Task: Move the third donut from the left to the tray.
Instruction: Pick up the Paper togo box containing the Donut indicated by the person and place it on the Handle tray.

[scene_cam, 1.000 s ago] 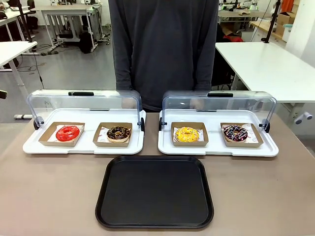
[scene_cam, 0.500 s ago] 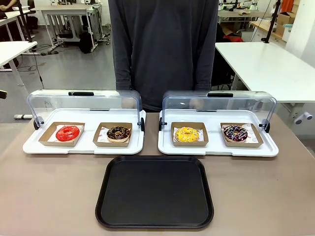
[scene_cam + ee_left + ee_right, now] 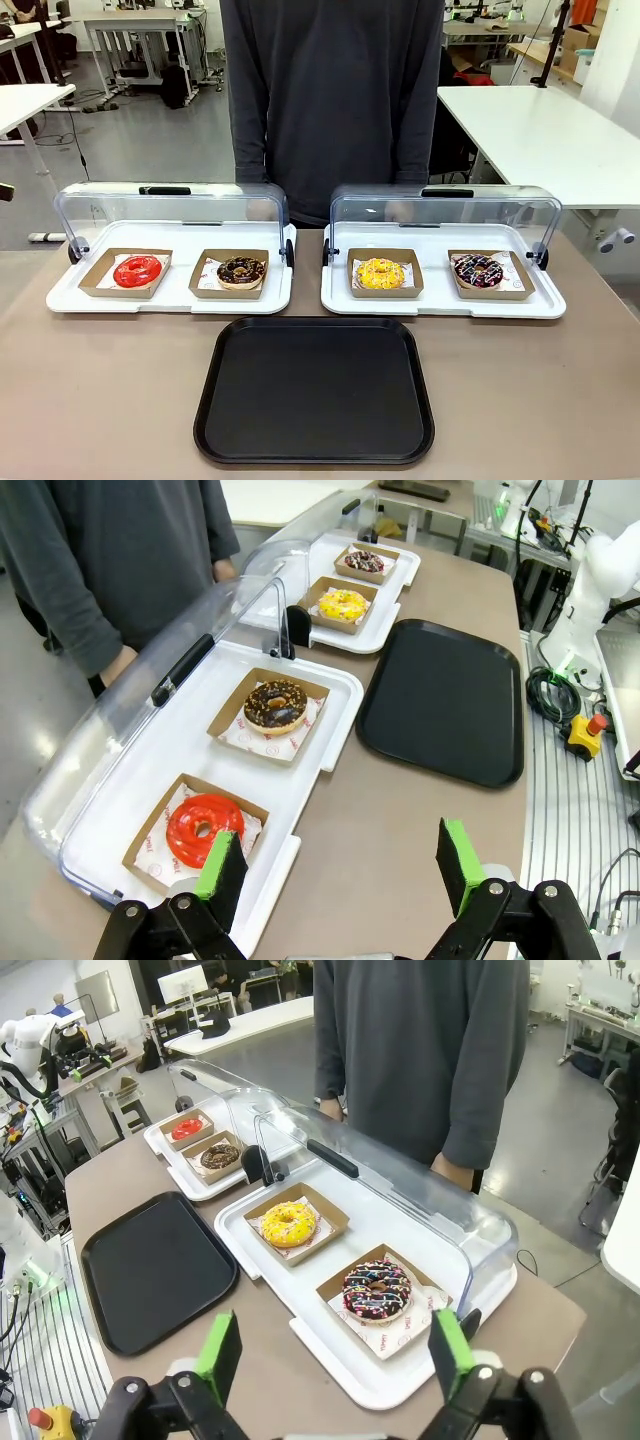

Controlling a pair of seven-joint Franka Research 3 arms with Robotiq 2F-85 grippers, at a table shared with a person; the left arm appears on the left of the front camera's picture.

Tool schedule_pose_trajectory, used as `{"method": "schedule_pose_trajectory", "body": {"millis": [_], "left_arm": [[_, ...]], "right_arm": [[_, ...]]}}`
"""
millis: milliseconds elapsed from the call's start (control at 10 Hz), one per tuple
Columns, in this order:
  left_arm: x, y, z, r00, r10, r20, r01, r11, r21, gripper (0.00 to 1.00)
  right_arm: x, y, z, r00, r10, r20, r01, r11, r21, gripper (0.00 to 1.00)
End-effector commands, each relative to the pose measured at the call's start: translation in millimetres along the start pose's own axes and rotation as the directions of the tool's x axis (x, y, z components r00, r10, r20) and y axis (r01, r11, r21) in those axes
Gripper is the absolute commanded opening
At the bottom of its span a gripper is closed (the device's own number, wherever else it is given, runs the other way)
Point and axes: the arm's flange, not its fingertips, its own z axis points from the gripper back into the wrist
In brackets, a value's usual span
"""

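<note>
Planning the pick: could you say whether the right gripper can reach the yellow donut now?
Probably yes: the clear lid stands open behind the yellow donut, and the right gripper is open.

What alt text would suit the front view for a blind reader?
Two white trays with raised clear lids hold four donuts in cardboard holders: a red donut, a chocolate-brown donut, a yellow donut and a dark sprinkled donut. A flat black tray lies on the table before them; a person in a dark grey top stands behind.
</note>
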Motion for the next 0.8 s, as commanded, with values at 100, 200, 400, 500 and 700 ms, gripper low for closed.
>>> {"method": "schedule_pose_trajectory", "body": {"millis": [100,200,400,500,700], "left_arm": [[1.2,0.9,1.2,1.000,-0.006,0.004,0.006,1.000,-0.004,1.00],[1.2,0.9,1.2,1.000,-0.006,0.004,0.006,1.000,-0.004,1.00],[1.2,0.9,1.2,1.000,-0.006,0.004,0.006,1.000,-0.004,1.00],[1.2,0.9,1.2,1.000,-0.006,0.004,0.006,1.000,-0.004,1.00],[1.2,0.9,1.2,1.000,-0.006,0.004,0.006,1.000,-0.004,1.00]], "right_arm": [[1.6,-3.4,-1.3,0.999,0.028,0.026,-0.028,1.000,-0.002,1.00],[1.6,-3.4,-1.3,0.999,0.028,0.026,-0.028,1.000,-0.002,1.00],[1.6,-3.4,-1.3,0.999,0.028,0.026,-0.028,1.000,-0.002,1.00],[1.6,-3.4,-1.3,0.999,0.028,0.026,-0.028,1.000,-0.002,1.00],[1.6,-3.4,-1.3,0.999,0.028,0.026,-0.028,1.000,-0.002,1.00]]}}
